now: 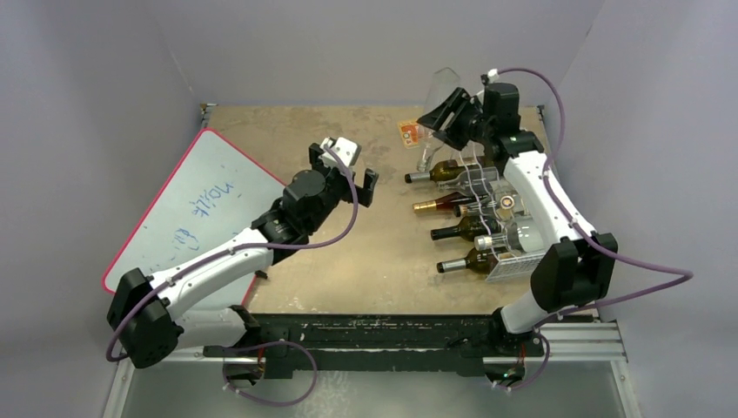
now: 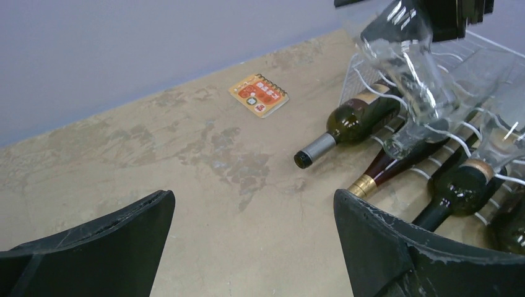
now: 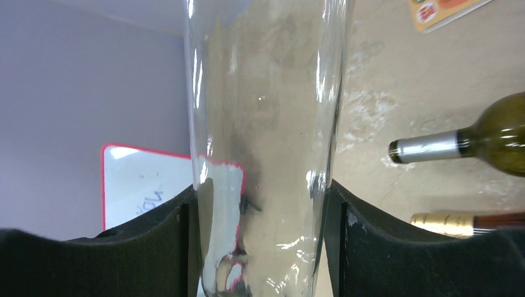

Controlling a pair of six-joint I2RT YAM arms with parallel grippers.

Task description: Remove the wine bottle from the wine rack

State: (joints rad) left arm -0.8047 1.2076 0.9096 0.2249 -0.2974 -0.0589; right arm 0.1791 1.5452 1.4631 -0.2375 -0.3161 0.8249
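Observation:
My right gripper (image 1: pixel 446 120) is shut on a clear glass wine bottle (image 1: pixel 442 87) and holds it tilted, steeply upright, over the far left corner of the white wire wine rack (image 1: pixel 515 264). In the right wrist view the clear bottle (image 3: pixel 266 93) fills the gap between both pads (image 3: pixel 179 241). It also shows in the left wrist view (image 2: pixel 402 55), above the rack (image 2: pixel 470 133). Several dark bottles (image 1: pixel 452 171) lie in the rack, necks pointing left. My left gripper (image 1: pixel 345 172) is open and empty, hovering over the table's middle (image 2: pixel 254 210).
A red-edged whiteboard (image 1: pixel 196 205) lies at the left of the table. A small orange notebook (image 1: pixel 409 132) lies at the back, near the rack; it also shows in the left wrist view (image 2: pixel 259 94). Grey walls enclose the table.

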